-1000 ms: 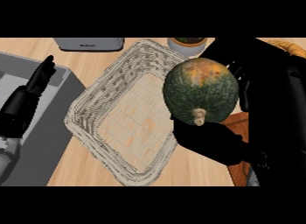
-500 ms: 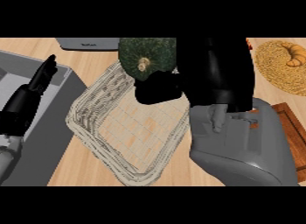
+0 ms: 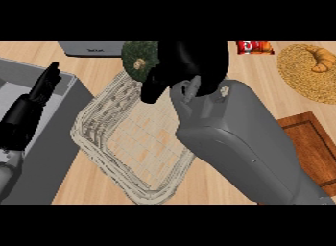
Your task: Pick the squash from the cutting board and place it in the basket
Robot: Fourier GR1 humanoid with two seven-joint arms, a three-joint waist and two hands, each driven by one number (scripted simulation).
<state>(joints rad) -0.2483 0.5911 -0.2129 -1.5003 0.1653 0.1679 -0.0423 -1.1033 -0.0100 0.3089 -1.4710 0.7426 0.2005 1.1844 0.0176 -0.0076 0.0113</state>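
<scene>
The dark green squash (image 3: pixel 139 58) hangs at the far end of the woven basket (image 3: pixel 100 125), near the view's top. My right hand (image 3: pixel 188 65) is curled round it from the right and hides its right side. The grey right forearm crosses the basket's right half. The wooden cutting board (image 3: pixel 314 149) lies bare at the right, partly behind that forearm. My left hand (image 3: pixel 30 109) rests open at the left over the grey sink area, fingers pointing up.
A round woven mat (image 3: pixel 309 79) with a croissant (image 3: pixel 321 58) lies at the upper right. A red packet (image 3: pixel 254 46) sits at the top edge. A grey appliance (image 3: pixel 93 48) stands at the top, left of the squash. The sink (image 3: pixel 36 158) fills the left side.
My right hand has carried the squash from over the basket's right side up and left to the basket's far end. The forearm now lies across the basket. The left hand has stayed still.
</scene>
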